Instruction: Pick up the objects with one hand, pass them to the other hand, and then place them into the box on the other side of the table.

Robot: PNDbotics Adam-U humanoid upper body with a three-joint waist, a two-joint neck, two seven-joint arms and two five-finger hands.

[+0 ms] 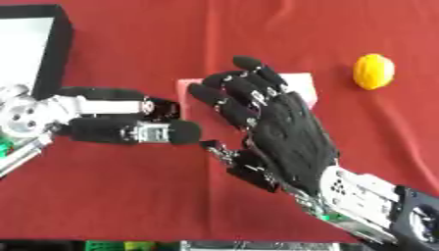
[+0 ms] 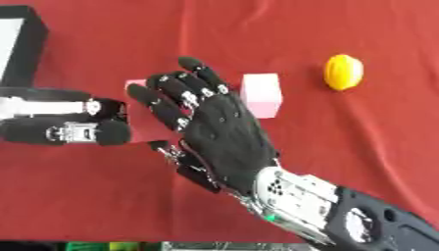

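The right hand (image 2: 225, 132) reaches in from the lower right, back up, fingers partly bent and spread, pointing up-left. The left hand (image 1: 129, 120) comes from the left, fingers extended rightward, tips near the right hand's fingers.

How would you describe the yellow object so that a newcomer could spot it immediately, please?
On the red tablecloth, look to the far right, beyond the right hand and the pink block. The yellow object lies there alone: small, rounded, the only yellow thing.
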